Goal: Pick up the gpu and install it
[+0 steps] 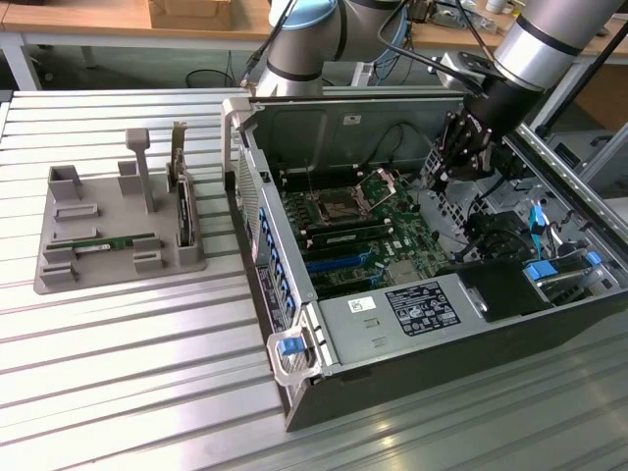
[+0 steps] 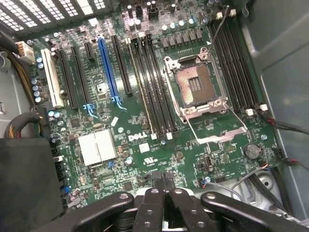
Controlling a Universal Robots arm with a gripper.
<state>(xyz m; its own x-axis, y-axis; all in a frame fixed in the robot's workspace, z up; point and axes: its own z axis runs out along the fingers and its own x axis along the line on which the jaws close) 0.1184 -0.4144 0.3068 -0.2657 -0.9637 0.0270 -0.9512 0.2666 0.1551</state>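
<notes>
So the gripper [image 1: 459, 149] hangs over the open computer case [image 1: 412, 324] with its jaws pinched shut on nothing — the gpu [image 1: 115, 242] is well off toward the exterior view's left, a card with a metal bracket standing upright in the grey plastic tray [image 1: 59, 280], at the tray's right side.

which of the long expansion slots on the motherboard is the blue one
In the wrist view it is the blue slot, standing between black slots on either side, with a white slot further off; the others are black.
</notes>
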